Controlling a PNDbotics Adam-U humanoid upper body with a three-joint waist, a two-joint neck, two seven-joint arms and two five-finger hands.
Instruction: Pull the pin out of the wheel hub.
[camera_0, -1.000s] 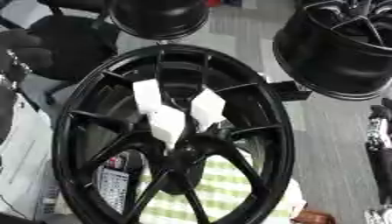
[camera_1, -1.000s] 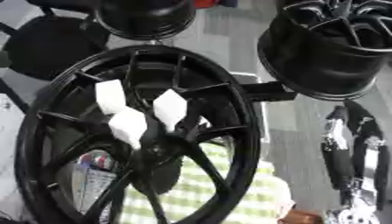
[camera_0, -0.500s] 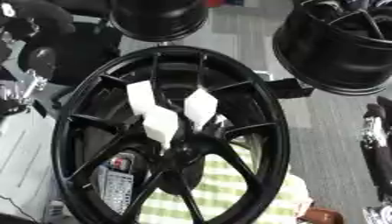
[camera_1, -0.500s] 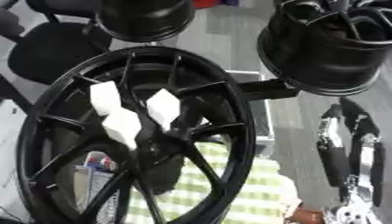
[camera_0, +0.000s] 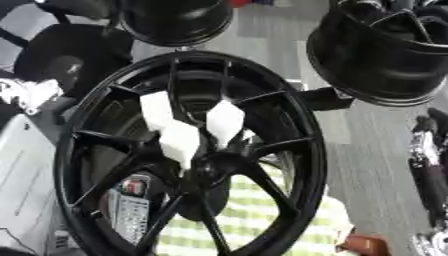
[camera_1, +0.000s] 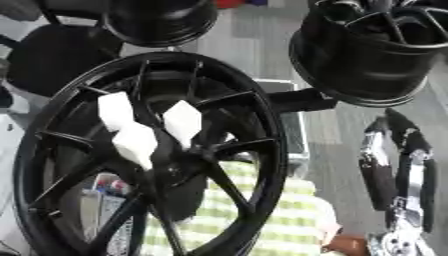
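Black and glossy, the wheel hub (camera_0: 188, 155) fills the middle of both views, standing tilted so its open face turns up toward the camera. Thin spokes run from the broad outer rim to a dark centre boss (camera_0: 203, 170). Three white blocky pieces (camera_0: 182, 142) sit among the spokes just above the boss: one at upper left (camera_0: 156, 110), one at upper right (camera_0: 225, 121), and one lower between them, touching or nearly touching the boss. Which of these counts as the pin cannot be told; they look like pale, flat-sided plugs poking out between the spokes.

Through the lower spokes a green-and-white checked cloth (camera_0: 262, 220) shows, and at lower left a small device with rows of buttons (camera_0: 131, 217) lies behind the rim. Two more black rims stand beyond: one at the top centre (camera_0: 175, 20), one at the upper right (camera_1: 376, 55), the latter just beside a dark bracket (camera_1: 302, 100) that touches the main hub's rim.

At the right edge of the right eye view the robot's right hand (camera_1: 398, 185) hangs well apart from the hub, black and silver fingers lying straight and relaxed, holding nothing. At the far left edge of the left eye view a whitish, metallic shape (camera_0: 31, 92) shows near the hub's rim; it may be the left hand, but its fingers cannot be made out.
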